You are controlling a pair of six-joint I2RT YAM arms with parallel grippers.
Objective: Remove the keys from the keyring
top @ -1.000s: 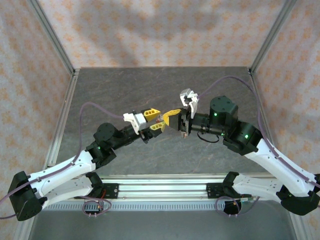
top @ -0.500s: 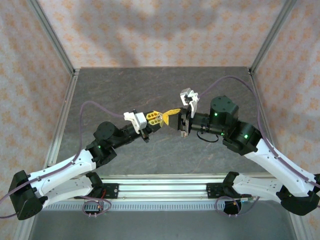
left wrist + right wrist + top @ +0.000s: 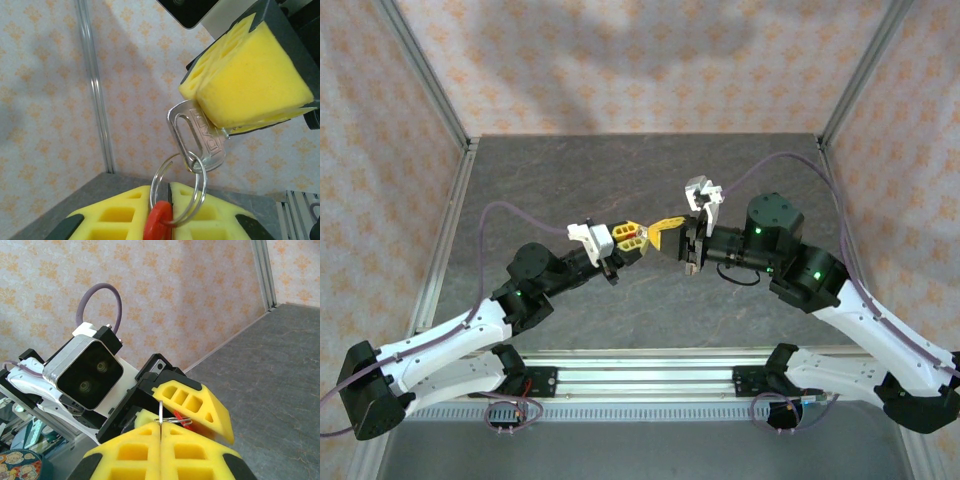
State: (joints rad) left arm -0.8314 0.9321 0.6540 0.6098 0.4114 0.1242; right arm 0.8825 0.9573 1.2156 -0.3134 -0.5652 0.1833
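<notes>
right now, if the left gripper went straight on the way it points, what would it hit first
Probably the key, hanging just ahead of the left gripper on the keyring it clamps; the right gripper, pinching that key, sits right behind it. The exact gap is hard to judge.

Silvery key (image 3: pixel 200 140), red keyring (image 3: pixel 159 222), yellow left tool (image 3: pixel 169 210), orange-flowered walls (image 3: pixel 45 100)
</notes>
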